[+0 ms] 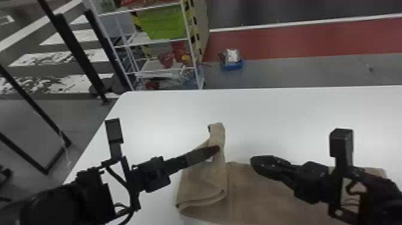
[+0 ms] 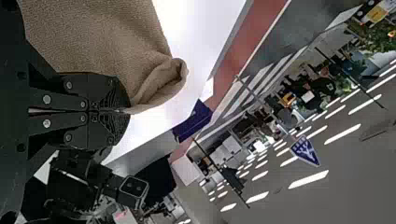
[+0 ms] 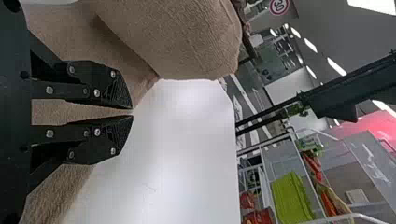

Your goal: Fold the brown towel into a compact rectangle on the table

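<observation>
Brown fabric towel [image 1: 257,194] on the near part of the white, round-cornered table [image 1: 284,119]. Towel's left portion doubled over in loose layers, curved fold edges facing the table's near side. From that portion a narrow end rises toward the table's far side, standing up in a small peak. Towel's right portion spreads flatter along the table's near side, partly hidden under the right arm.

Left black two-fingered gripper [image 1: 219,147]: above the near part of the table, at the raised, folded portion of the towel. Left wrist view shows its fingers together, clamped on the towel's edge at the tips; cloth flares out from there into a rolled lip.

Right black two-fingered gripper [image 1: 253,161]: also above the table's near part, farther right, over the towel's flatter portion. Fingers slightly apart, a narrow gap at the tips widening toward the base, brown cloth visible through it in the right wrist view.

Surroundings: white wire shelf rack [image 1: 194,64] beyond the table's far left corner, with a bright green plastic bin [image 1: 163,24] on it. Small blue container [image 1: 231,66] with pale contents on the floor past the table's far edge. Red floor band [image 1: 299,40] farther beyond the table. Black metal frame posts [image 1: 74,52] left of the table.
</observation>
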`<act>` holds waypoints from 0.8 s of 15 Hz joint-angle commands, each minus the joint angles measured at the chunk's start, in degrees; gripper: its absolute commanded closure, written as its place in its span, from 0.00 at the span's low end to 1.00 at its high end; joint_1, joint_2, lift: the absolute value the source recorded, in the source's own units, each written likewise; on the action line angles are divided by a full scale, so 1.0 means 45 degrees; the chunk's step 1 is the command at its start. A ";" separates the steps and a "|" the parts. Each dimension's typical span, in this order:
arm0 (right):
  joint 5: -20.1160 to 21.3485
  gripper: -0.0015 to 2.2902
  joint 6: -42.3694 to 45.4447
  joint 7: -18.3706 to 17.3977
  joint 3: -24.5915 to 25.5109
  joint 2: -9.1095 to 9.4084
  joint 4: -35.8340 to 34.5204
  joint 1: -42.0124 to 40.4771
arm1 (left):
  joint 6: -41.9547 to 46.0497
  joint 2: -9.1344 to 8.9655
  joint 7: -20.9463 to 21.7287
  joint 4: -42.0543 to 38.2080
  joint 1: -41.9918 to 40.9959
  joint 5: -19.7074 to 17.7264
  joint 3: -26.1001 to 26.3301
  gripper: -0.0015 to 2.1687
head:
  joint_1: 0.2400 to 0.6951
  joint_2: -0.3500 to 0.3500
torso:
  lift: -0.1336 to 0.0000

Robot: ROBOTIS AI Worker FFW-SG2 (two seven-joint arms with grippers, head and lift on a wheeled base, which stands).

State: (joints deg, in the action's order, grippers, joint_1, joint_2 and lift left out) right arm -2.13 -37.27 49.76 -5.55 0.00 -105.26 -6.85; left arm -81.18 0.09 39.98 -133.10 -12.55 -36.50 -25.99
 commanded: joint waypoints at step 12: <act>-0.0580 0.40 0.0360 0.0465 0.2152 0.0011 -0.0672 -0.1036 | 0.1642 -0.0052 -0.1306 0.1102 -0.0276 0.0944 0.3764 0.65 | 1.00 0.46 | 0.07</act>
State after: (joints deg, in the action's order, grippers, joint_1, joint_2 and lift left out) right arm -3.91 -35.30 51.75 4.06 0.00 -107.97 -10.92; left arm -76.40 0.09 34.33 -128.86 -13.72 -32.70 -9.91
